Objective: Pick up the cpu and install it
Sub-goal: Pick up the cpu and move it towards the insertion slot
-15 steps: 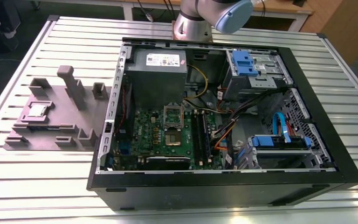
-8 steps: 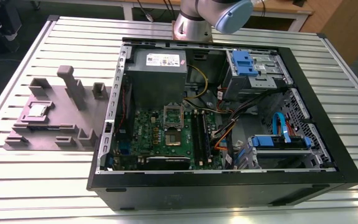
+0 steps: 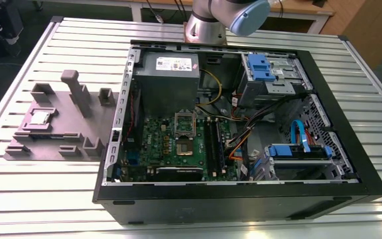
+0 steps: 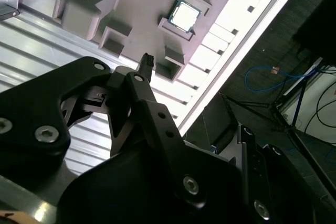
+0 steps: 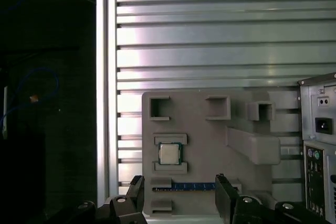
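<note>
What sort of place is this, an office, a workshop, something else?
Probably a robotics lab or test bench for PC assembly: a robot arm stands at a slatted aluminium table carrying an open desktop computer case, and beside it a grey fixture tray holds the cpu.

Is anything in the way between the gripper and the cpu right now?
Nothing visible. In the first wrist view the open gripper hangs above the grey holder tray, and the cpu lies bare in its recess there, flanked only by the tray's low walls.
</note>
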